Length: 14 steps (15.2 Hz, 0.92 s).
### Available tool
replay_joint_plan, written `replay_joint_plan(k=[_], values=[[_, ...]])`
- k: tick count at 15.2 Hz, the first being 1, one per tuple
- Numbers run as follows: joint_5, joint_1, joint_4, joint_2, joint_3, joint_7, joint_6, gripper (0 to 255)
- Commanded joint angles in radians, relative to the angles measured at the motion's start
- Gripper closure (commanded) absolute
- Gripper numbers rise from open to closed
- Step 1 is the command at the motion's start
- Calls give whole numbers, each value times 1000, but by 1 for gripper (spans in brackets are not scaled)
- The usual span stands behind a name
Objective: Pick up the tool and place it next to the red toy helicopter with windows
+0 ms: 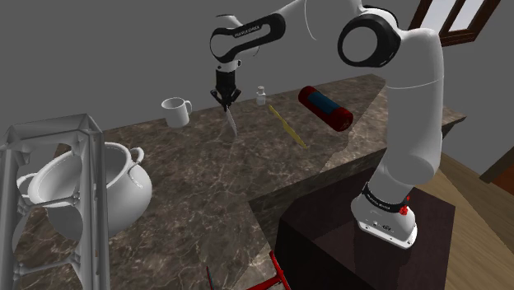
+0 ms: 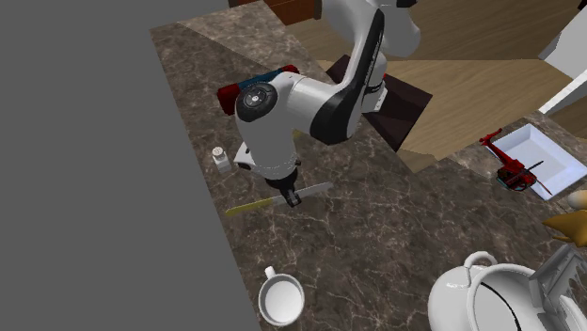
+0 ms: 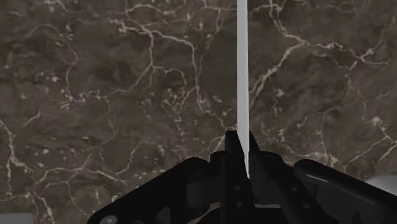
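Already the gripper (image 1: 224, 100) is clamped on the thin grey blade (image 3: 241, 70), which sits roughly level in it over the dark marble counter (image 2: 376, 254), so the pick looks done and the carry is in hand. The red helicopter (image 2: 511, 169) sits well apart from the gripper, beside a white tray (image 2: 550, 155). The next move calls for a long swing across to it, then lowering the blade and letting go just beside the toy.

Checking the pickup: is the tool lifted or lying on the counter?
Lifted: the fingers clasp the tool, which sits roughly level between them over the counter.
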Motion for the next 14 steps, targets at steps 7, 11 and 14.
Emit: replay_joint_plan(k=[7, 11, 14], values=[[-3, -1, 79, -21, 0, 12, -99, 255], [-4, -1, 125, -26, 0, 18, -150, 255], [-5, -2, 164, -27, 0, 23, -190, 255]])
